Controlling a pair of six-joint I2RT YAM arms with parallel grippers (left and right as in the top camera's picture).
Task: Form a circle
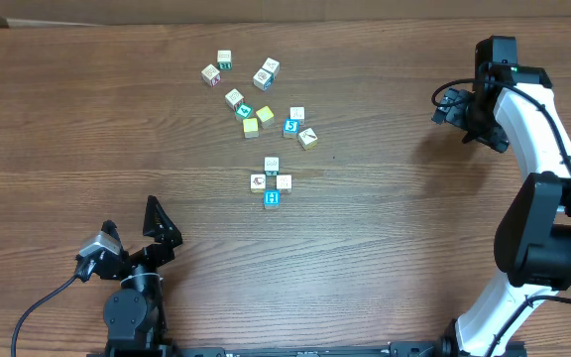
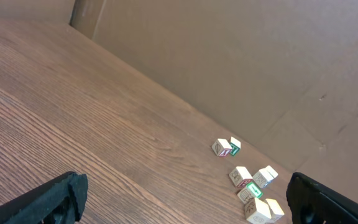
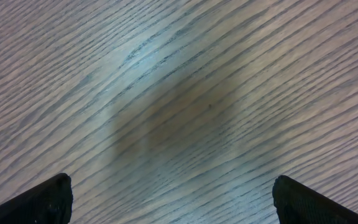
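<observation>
Brown wood-grain bench [image 1: 67, 119] fills the overhead view, and the left wrist camera shows a cardboard wall [image 2: 241, 56] behind it. A loose scatter [image 1: 256, 99] of white, yellow and teal cubes lies toward 12 o'clock on the bench. Some of its whitish cubes show at the lower right of the left wrist view. A black cable [image 1: 38, 307] trails off at 7 o'clock.

The circle [image 1: 271, 181] sits near the bench's middle, just at 6 o'clock of the scatter and apart from it. It is four small cubes set close around a small gap, three of them whitish. The blue cube [image 1: 272, 199] marked H is at its 6 o'clock edge.

The left end effector [image 1: 132, 228] is released and grasps nothing. The circle lies well apart from it, between 2 and 3 o'clock. The right end effector [image 1: 454, 107] is also released and empty, above bare wood. From it the circle lies well apart, between 8 and 9 o'clock, and the scatter's nearest cubes lie toward 9 o'clock. Only open wood lies between each end effector and the circle.
</observation>
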